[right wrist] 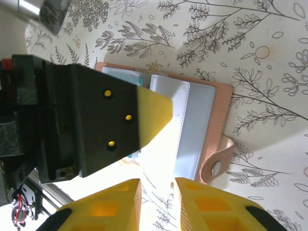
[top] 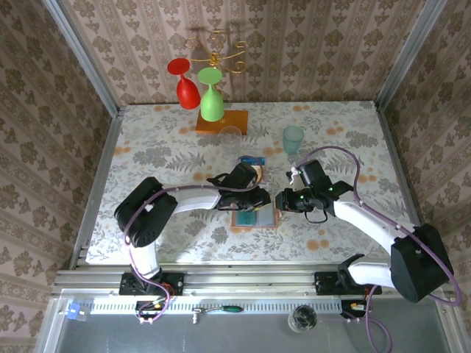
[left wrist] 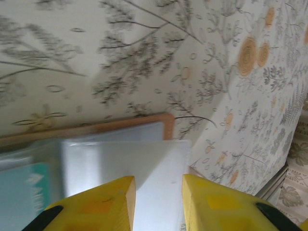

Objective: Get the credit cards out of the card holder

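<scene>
Teal card (left wrist: 19, 202) in the open card holder (left wrist: 167, 122) shows white, unreadable lettering.

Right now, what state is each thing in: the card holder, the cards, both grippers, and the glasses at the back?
Card holder: lying open, unfastened.
Teal card: tucked in a pocket.
Loose cards: out, lying beyond the holder.
Left gripper: jaws apart over the pockets.
Right gripper: jaws slightly apart, empty.
Red glass: hanging upside down.
Green glass: hanging upside down.
Teal cup: upright.
</scene>
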Controlling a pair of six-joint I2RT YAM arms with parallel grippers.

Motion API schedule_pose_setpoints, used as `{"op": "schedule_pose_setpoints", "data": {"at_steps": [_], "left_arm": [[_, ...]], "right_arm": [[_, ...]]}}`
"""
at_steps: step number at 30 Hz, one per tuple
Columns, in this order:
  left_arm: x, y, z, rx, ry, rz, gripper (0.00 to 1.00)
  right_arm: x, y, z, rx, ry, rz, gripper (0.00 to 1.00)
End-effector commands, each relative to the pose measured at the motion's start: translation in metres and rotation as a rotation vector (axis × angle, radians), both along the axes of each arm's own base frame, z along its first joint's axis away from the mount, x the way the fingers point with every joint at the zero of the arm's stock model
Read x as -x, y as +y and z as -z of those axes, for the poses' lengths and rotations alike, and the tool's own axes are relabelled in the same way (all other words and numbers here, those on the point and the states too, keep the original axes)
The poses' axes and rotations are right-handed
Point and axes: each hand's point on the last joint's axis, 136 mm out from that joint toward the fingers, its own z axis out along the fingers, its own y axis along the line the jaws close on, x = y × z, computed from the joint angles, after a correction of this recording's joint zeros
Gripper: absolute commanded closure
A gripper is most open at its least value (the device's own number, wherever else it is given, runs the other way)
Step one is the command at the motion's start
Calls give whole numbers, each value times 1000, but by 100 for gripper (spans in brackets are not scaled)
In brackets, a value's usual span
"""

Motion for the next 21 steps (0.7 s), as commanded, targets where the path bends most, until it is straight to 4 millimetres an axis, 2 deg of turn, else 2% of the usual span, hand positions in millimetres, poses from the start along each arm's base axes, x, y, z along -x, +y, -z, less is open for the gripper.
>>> {"op": "schedule_pose_setpoints", "data": {"at_steps": [1,9,18,19,21], "left_arm": [[1,10,-14,38,-25,17,69],[-3,35,-17,49,-35,0,69],[-3,48,-10,69,-25,-4,69],[-2,49,-9,70,-21,-7,69],[-2,53,-7,75,-18,-11,69]], "right_arm": [[-3,9,3,-50,35,19,76],[-3,16,16,-35,74,39,73],[5,29,25,3,101,25,72],[7,30,34,23,125,26,71],[7,33,38,37,134,24,70]]}}
